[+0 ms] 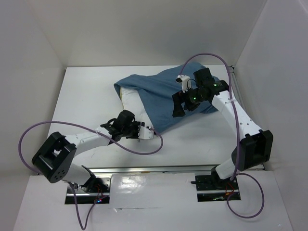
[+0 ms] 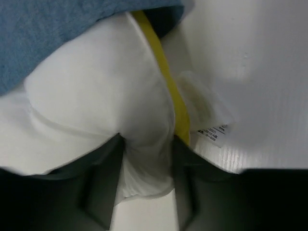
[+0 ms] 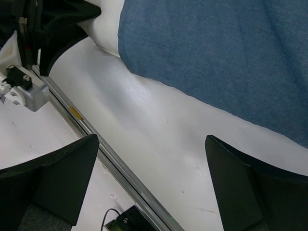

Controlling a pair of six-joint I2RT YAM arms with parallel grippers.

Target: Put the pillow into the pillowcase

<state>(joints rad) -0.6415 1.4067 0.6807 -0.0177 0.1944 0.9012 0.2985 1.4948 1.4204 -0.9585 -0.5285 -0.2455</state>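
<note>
White table (image 1: 86, 96), white walls on three sides. Pillowcase (image 1: 159, 89) lies mid-table toward the far side, wrinkled. Pillow (image 1: 137, 109) is mostly inside it, with a white edge showing on the left and a corner sticking out at the near end.

Left gripper (image 2: 147, 154) is closing on that near pillow corner. White cloth is bunched between the jaws, with the yellow strip (image 2: 168, 86) and the tag (image 2: 209, 120) just beside them. Right gripper (image 3: 150, 144) has its jaws wide, holds nothing, and hovers over the right part of the pillowcase.

Handling, by the look of it: the pillow is light, soft and squashy. It folds under a pinch, so it needs to be gripped deep at a corner or the seamed edge, not on the puffy middle. The pillowcase is thin, limp cloth that slides on the table and bunches up. It looks best held by the hem at the opening while the pillow is pushed in. A shallow pinch may slip off.

Count: 1 pillow, 1 pillowcase, 1 yellow strip, 1 tag, 2 grippers.
</note>
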